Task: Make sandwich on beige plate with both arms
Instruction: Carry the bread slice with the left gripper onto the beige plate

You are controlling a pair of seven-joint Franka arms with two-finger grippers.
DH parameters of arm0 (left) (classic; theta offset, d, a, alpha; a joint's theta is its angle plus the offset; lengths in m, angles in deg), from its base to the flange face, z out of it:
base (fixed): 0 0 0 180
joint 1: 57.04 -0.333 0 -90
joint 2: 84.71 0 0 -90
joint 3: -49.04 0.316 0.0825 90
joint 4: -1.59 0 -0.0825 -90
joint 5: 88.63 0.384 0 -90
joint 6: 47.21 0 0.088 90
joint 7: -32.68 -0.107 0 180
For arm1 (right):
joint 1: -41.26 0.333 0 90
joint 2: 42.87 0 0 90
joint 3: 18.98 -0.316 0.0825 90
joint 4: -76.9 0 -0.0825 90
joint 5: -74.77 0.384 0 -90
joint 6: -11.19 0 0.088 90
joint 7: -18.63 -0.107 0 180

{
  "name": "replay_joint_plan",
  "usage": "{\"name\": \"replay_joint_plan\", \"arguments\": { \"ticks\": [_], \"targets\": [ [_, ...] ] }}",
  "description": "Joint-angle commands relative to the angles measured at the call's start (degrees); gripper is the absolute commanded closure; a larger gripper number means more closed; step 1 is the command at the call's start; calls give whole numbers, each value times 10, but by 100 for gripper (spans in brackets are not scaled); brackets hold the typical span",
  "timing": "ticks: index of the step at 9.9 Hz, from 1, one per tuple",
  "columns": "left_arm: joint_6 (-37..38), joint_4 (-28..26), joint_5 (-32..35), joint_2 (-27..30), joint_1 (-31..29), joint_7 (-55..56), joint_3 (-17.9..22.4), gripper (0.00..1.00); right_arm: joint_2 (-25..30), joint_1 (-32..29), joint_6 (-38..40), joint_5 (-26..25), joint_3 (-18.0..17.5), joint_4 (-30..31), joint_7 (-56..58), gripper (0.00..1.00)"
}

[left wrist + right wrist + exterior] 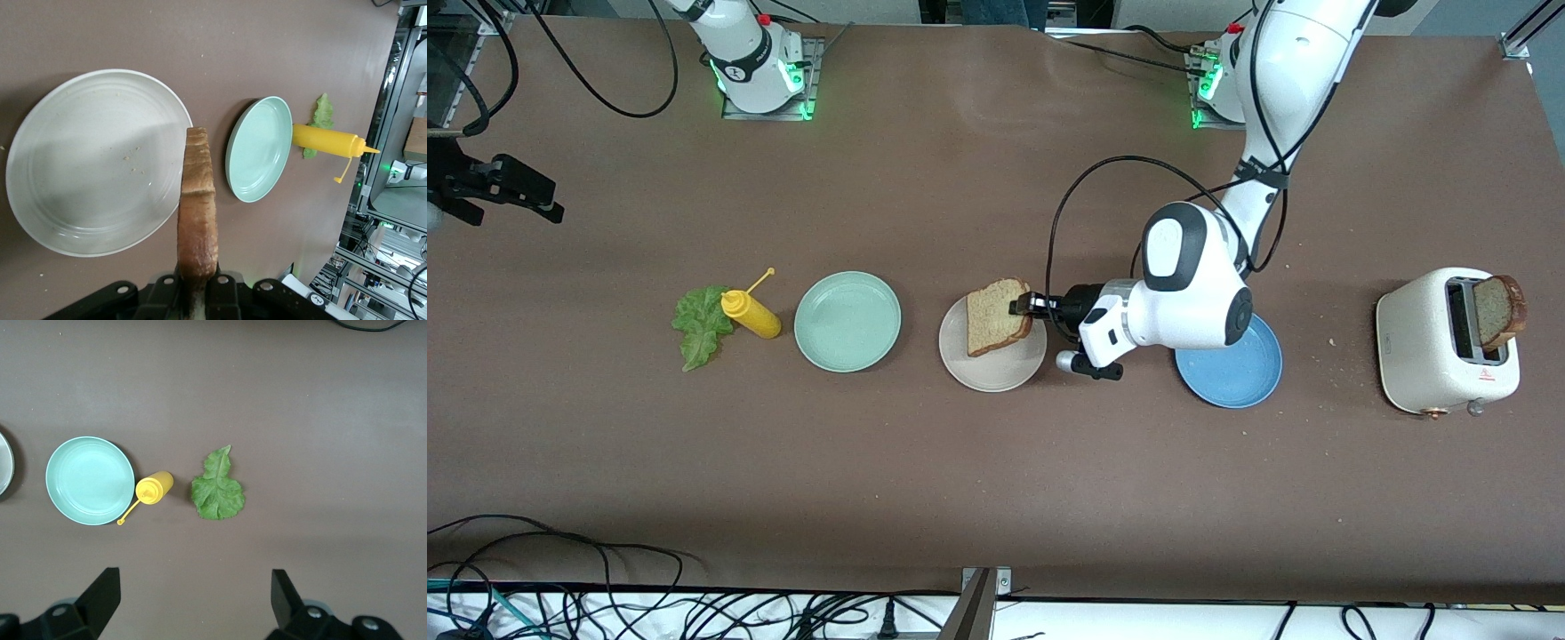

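Note:
My left gripper (1024, 306) (198, 283) is shut on the crust edge of a tan bread slice (996, 316) (198, 200). It holds the slice tilted just above the beige plate (992, 369) (93, 160), which has only crumbs on it. A second bread slice (1498, 309) stands in the white toaster (1445, 342) at the left arm's end of the table. The green lettuce leaf (701, 324) (217, 490) lies flat on the table toward the right arm's end. My right gripper (193, 593) hangs open high over the table by the leaf, holding nothing.
A mint green plate (847, 321) (90, 480) sits between the beige plate and a yellow mustard bottle (751, 313) (153, 487) that stands near the lettuce. A blue plate (1232, 373) lies partly under the left arm's wrist. Crumbs dot the table near the toaster.

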Motion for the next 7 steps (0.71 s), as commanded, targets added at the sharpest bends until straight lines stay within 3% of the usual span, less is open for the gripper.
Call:
{"name": "replay_joint_plan", "arguments": {
  "ticks": [1, 7],
  "targets": [
    [-30, 12, -27, -16, 25, 11, 7, 100, 4, -3, 1, 4, -2, -5, 3, 0],
    [-95, 6, -24, -50, 62, 16, 7, 100, 4, -3, 1, 4, -3, -5, 5, 0]
  ]
}}
